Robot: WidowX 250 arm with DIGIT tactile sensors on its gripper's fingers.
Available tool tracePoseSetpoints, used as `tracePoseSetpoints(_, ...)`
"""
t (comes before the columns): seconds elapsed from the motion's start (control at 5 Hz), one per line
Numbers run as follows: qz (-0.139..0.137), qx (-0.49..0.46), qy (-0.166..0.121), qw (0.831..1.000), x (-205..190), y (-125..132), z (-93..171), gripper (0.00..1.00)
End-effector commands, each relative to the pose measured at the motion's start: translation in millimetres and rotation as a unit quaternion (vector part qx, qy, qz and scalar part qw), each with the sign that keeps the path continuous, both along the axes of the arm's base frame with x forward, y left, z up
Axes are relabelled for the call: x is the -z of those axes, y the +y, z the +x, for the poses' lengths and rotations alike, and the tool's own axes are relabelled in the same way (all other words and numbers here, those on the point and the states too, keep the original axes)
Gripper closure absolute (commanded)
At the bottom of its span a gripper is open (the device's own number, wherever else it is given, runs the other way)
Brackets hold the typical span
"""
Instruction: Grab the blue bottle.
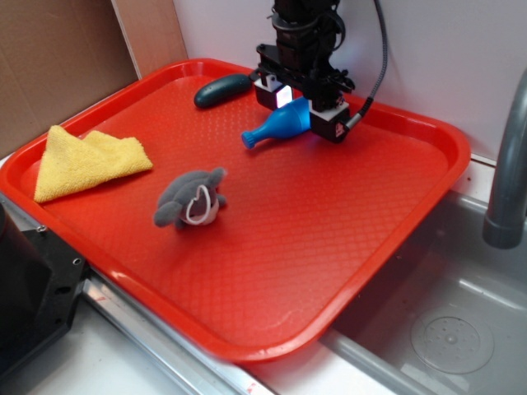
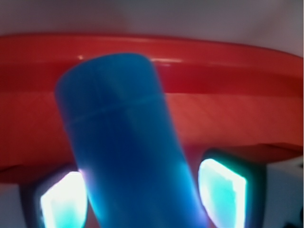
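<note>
The blue bottle [image 1: 276, 125] lies at the back of the red tray [image 1: 329, 247], its neck pointing front-left. My gripper [image 1: 300, 111] stands straight over its body with one finger on each side. In the wrist view the bottle [image 2: 123, 142] fills the space between the two glowing pads [image 2: 64, 202]. The left pad touches it and the right pad [image 2: 222, 192] sits tight beside it. The bottle's base is hidden behind the gripper in the exterior view.
A dark green oval object [image 1: 222, 89] lies just left of the gripper by the tray's back rim. A grey plush toy [image 1: 191, 200] sits mid-tray and a yellow cloth [image 1: 82, 160] at the left. A sink [image 1: 445, 329] and a grey faucet [image 1: 510, 164] are to the right.
</note>
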State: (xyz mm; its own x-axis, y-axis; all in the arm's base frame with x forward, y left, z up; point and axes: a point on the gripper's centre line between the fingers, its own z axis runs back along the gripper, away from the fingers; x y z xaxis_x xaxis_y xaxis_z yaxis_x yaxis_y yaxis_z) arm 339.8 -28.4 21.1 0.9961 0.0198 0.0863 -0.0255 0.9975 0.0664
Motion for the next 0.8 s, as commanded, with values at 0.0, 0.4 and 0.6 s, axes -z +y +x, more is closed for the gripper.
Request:
tracePoseSetpoints(0.0, 0.003, -0.003, -0.032, 0.999, -18.3, 1.8, 10.6, 1.0)
tracePoseSetpoints(0.4, 0.026, -0.072, -0.029, 0.997, -77.5, -4.3, -32.2, 1.0)
tracePoseSetpoints(0.6, 0.013, -0.084, -0.036, 0.996, -105.2, -7.2, -61.6, 1.0)
